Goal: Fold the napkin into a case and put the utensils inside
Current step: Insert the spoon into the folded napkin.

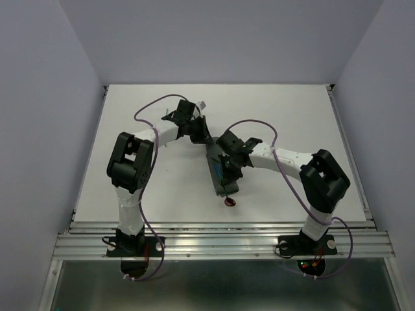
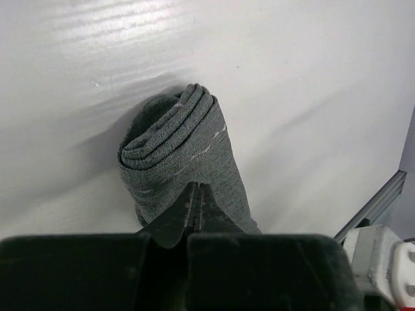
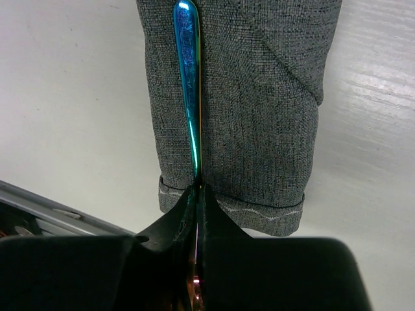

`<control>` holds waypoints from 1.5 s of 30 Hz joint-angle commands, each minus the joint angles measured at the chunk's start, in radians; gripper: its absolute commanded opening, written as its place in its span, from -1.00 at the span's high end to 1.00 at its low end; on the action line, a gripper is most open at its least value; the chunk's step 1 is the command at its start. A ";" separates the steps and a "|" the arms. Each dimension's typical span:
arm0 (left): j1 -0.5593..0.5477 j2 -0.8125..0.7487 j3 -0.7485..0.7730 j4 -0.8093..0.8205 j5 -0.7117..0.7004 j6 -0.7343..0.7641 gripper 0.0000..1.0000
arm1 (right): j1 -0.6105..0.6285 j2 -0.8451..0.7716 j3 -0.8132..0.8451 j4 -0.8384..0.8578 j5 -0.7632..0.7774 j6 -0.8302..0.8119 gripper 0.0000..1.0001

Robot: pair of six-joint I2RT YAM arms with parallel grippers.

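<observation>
Grey case lies mid table, slanting toward near edge. Left gripper pinched tight on its far, folded end. Right gripper clamped on spoon, teal handle along case, red bowl past near end.

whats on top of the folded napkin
A teal spoon handle lies along the napkin, pinched by the shut right gripper. Anything inside the folds is hidden.
</observation>
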 commanded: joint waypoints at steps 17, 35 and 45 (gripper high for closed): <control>0.040 0.129 0.159 -0.053 0.012 0.044 1.00 | 0.003 0.082 0.140 0.005 0.077 -0.023 0.99; 0.040 0.132 0.113 -0.080 0.035 0.082 1.00 | -0.024 0.207 0.310 -0.018 0.123 -0.061 0.99; 0.040 0.126 0.100 -0.082 0.049 0.096 1.00 | -0.044 0.254 0.370 -0.025 0.177 -0.078 0.99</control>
